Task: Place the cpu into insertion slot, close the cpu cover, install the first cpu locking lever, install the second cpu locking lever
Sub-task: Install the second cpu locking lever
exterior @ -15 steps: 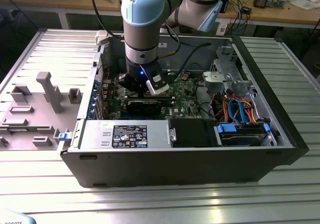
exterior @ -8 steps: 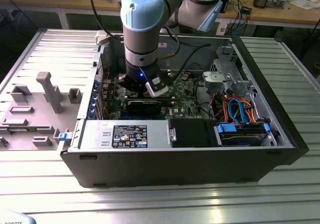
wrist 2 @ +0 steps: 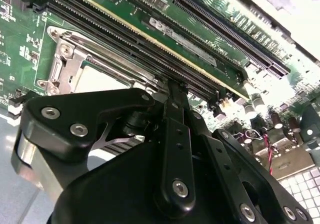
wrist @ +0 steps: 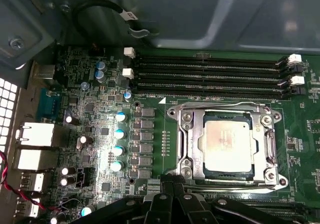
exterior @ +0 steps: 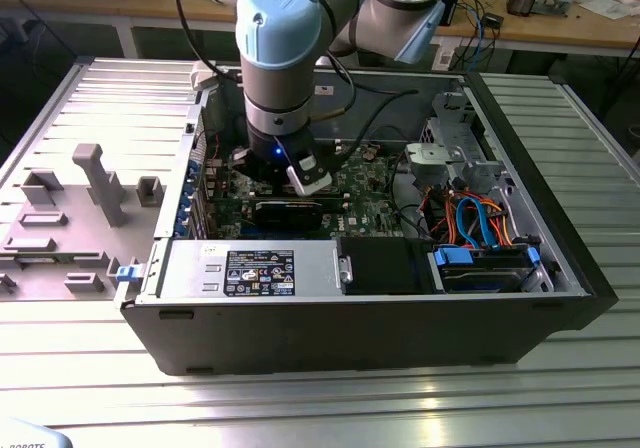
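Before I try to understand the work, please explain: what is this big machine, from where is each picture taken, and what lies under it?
The machine is a grey and light-blue robot arm reaching down into an open black computer case, which stands on a ribbed metal table. The exterior view comes from a camera off the arm. Both wrist views come from cameras riding on the arm; the black jointed gripper shows in them. Below it lies the green motherboard with long black memory slots. In the first wrist view, the cpu, a flat square chip with a silvery top, sits in the insertion slot, and the silvery cpu cover frames it, apparently closed. I cannot tell whether the gripper holds anything.
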